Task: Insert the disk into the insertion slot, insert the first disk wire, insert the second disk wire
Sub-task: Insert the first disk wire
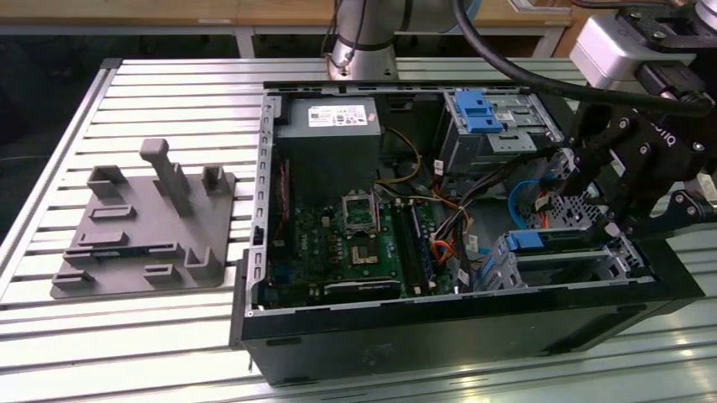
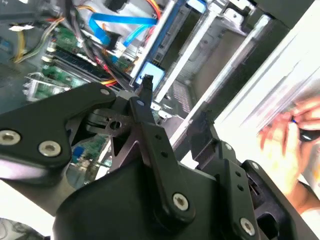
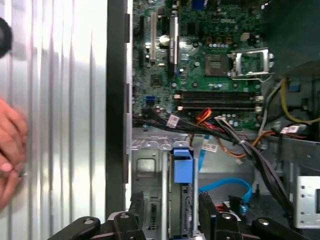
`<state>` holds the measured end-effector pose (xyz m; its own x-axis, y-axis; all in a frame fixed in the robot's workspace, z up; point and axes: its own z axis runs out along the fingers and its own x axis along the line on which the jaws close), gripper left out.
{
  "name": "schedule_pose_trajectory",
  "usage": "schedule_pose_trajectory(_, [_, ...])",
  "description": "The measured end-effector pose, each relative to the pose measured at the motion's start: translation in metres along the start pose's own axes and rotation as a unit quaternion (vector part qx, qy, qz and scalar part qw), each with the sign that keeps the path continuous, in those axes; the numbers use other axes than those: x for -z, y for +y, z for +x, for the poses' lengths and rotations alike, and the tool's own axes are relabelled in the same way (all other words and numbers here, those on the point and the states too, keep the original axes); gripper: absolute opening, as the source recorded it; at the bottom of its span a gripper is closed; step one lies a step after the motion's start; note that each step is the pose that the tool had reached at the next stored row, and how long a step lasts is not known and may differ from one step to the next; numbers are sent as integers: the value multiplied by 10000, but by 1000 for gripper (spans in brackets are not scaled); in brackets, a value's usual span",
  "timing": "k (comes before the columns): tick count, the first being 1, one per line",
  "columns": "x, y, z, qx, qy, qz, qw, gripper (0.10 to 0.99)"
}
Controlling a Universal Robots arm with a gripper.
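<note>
Disk (image 3: 182,167): sits in insertion slot (image 3: 147,170), blue carrier end toward mobo (image 3: 210,65).
Pincer (image 3: 172,199): fingers apart, one either side of disk w/ gaps; we see no grip.
Blue cable (image 3: 225,182): lies just beside slot.
Hand (image 3: 10,150): over worktop (image 3: 65,100), outside case (image 3: 116,100).

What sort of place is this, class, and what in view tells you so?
Probably a robotics lab bench: an opened computer case sits on a slatted metal table, a robot arm rises from the table by the case, and a grey fixture plate lies beside it.
</note>
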<state>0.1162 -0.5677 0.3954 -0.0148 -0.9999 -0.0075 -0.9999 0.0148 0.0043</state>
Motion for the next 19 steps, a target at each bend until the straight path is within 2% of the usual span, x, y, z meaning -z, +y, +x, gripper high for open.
schedule_pose_trajectory(2, [0, 6, -9, -6, 164, 39, 9999, 557])
schedule_pose_trajectory(3, [-3, 5, -9, -49, 179, 52, 9998, 557])
schedule_pose_trajectory(7, [-13, 6, -10, -358, 182, 61, 9992, 557])
schedule_pose_trajectory(8, [-16, 6, -27, -369, 198, 61, 9991, 557])
schedule_pose_trajectory(9, [-18, 7, -63, -370, 243, 63, 9990, 557])
schedule_pose_trajectory(11, [-21, 7, -136, -369, 364, 70, 9986, 557])
schedule_pose_trajectory(12, [-23, 8, -156, -367, 408, 72, 9985, 557])
schedule_pose_trajectory(13, [-28, 8, -165, -354, 434, 74, 9984, 557])
schedule_pose_trajectory(15, [-38, 8, -172, -301, 459, 77, 9985, 557])
schedule_pose_trajectory(19, [-66, 8, -174, -100, 473, 84, 9988, 557])
